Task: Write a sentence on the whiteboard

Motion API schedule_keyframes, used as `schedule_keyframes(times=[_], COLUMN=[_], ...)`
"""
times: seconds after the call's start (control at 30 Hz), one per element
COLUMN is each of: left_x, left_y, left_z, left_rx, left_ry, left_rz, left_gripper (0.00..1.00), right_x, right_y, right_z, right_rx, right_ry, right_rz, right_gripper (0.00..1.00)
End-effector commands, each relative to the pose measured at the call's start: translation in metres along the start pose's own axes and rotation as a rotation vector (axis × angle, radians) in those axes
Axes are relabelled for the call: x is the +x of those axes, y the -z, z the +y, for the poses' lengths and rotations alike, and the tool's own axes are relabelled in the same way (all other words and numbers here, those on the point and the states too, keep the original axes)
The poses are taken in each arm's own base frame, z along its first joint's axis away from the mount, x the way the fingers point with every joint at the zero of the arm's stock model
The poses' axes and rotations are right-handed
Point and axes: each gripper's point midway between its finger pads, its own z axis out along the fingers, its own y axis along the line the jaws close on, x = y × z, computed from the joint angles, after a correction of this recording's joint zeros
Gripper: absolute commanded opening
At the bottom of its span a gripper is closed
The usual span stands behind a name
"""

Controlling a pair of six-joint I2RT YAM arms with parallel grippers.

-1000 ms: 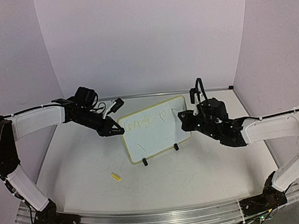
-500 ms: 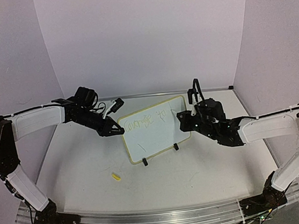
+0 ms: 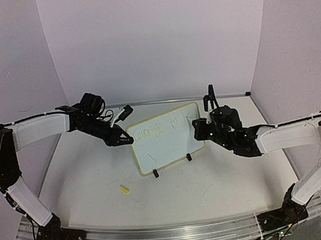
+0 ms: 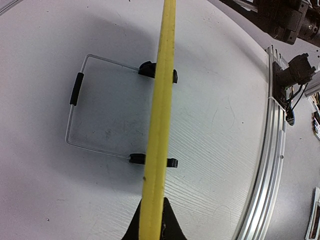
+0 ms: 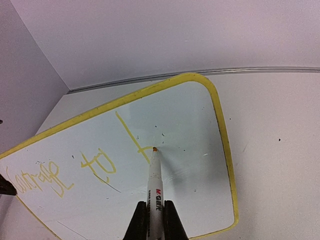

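Where the desk (image 3: 215, 189) carries the work, the whiteboard (image 3: 166, 148) stands near its middle, tilted back on two black clip feet (image 3: 155, 174), between the two arms. The left pincer (image 3: 127, 140) is closed on the board's left edge. In the left wrist view its black fingers (image 4: 136, 227) sit tight on either side of the yellow frame (image 4: 160, 125), which runs up the picture edge-on. Behind the frame in that view, a wire stand (image 4: 75, 115) with a black sleeve lies flat on the desk and joins both feet. The right pincer (image 3: 198, 130) is at the board's right side, closed on a white marker (image 5: 155, 185) that points up out of the fingers (image 5: 141, 222). The marker's tip meets the board face (image 5: 190, 150) at the end of a short branch off a long slanted yellow stroke, in the upper right part of the board. The sentence (image 5: 75, 172) runs as one row of yellow cursive along the top of the face. It shows a longer word at the left, a short word in the middle and the branched stroke at the right; the longer word looks like "Courage". A few faint thin marks lie lower on the face. A small yellow piece (image 3: 123, 188) lies on the desk, in front of the board's left corner and apart from it.
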Motion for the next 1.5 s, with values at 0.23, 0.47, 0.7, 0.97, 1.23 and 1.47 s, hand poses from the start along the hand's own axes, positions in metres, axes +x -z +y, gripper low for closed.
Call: schedule_keyframes(times=[0.23,0.47,0.7,0.97,1.23,1.47], left_x=[0.01,0.01,0.01,0.009,0.009,0.01], left_y=[0.007,0.008,0.008,0.008,0.008,0.007], left_z=[0.018,0.018,0.017,0.018,0.017,0.018], left_rx=[-0.122,-0.125,-0.123,-0.126,-0.124,-0.125], left_ry=[-0.032,-0.031,-0.031,-0.033,-0.034,-0.033], left_rz=[0.056,0.056,0.057,0.055,0.054,0.057], left_gripper=[0.0,0.0,0.0,0.0,0.0,0.0], right_x=[0.008,0.016,0.022,0.0,-0.015,-0.014], right_y=[-0.003,-0.004,-0.004,0.013,0.021,0.009], right_z=[-0.001,0.004,0.004,0.0,-0.009,-0.001], right_rx=[0.004,-0.032,-0.043,-0.032,0.017,0.004], right_ry=[-0.016,-0.014,-0.017,-0.044,-0.029,0.001], right_rz=[0.029,0.061,0.08,0.008,-0.043,-0.033], right_gripper=[0.0,0.0,0.0,0.0,0.0,0.0])
